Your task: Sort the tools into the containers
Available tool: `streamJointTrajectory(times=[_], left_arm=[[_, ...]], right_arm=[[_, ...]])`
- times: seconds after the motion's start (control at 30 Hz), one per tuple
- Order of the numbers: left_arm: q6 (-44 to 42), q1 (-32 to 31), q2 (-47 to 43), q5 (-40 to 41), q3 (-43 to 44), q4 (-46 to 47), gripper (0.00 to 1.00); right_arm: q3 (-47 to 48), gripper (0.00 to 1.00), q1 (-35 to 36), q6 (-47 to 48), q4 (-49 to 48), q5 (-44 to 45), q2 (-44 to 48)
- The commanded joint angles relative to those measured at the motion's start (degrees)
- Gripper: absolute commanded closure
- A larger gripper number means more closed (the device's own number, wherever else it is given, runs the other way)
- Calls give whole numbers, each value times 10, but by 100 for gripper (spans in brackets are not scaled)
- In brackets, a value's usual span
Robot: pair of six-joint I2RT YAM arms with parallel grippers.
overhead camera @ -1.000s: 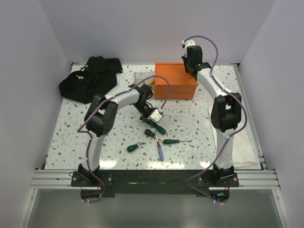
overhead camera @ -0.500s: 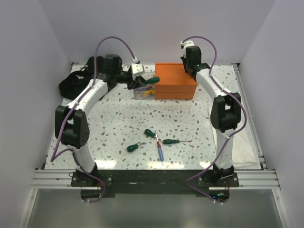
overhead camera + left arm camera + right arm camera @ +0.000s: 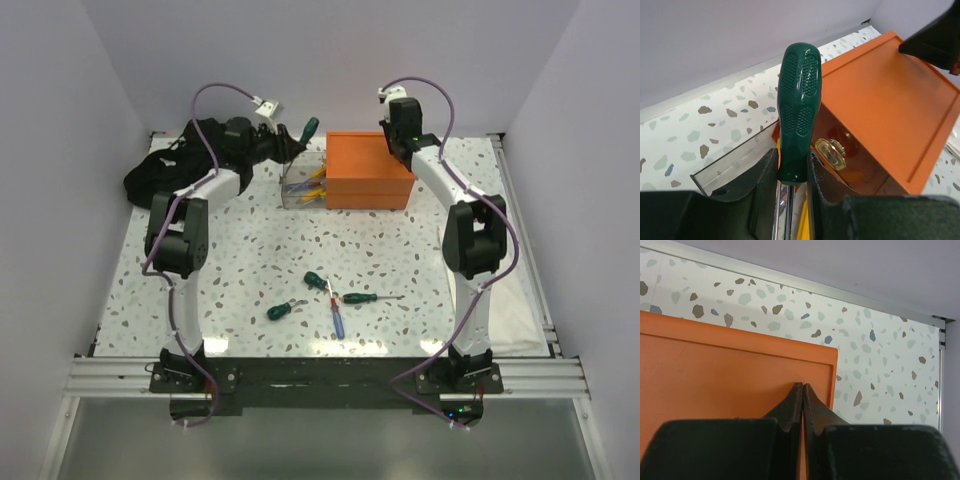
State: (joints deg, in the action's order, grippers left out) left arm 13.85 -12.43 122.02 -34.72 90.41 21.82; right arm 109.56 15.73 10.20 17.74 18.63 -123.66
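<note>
Screwdriver with a dark green ribbed plastic handle and a thin metal shaft [image 3: 798, 110] sits clamped in the left claw [image 3: 792, 172]. The black fingers [image 3: 765, 187] press on the base of the handle and the shaft, and the handle points away from the wrist. In the top view this tool [image 3: 308, 128] is held up in the air at the back of the bench [image 3: 240, 260], just behind the small clear plastic bin [image 3: 290, 172]. Yellow and blue handled tools [image 3: 306, 187] lie inside that bin. The large orange rectangular box [image 3: 368, 170] stands touching or just beside the bin on its right, and a brass latch [image 3: 830, 150] shows on its side.

The right claw [image 3: 802, 390] is closed on nothing, its two tips touching each other. It hangs over the flat top of the orange box near a back corner.

Four tools lie loose near the front middle of the speckled bench: a stubby green one [image 3: 315, 281], another green one [image 3: 284, 310], a slim red and blue one [image 3: 336, 315] and a green one with a long shaft [image 3: 357, 298]. A black cloth heap [image 3: 175, 170] sits at the back left.
</note>
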Motion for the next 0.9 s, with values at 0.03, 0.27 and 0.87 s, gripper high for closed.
streamJointTrajectory(times=[0.03, 0.27, 0.87], left_arm=[[68, -8, 27, 51, 35, 102, 100], [67, -8, 59, 37, 46, 73, 100], [-14, -17, 55, 77, 60, -116, 64]], right_arm=[[-51, 98, 4, -2, 118, -18, -35], [-49, 98, 6, -2, 120, -18, -39], [-44, 98, 12, -4, 116, -23, -47]])
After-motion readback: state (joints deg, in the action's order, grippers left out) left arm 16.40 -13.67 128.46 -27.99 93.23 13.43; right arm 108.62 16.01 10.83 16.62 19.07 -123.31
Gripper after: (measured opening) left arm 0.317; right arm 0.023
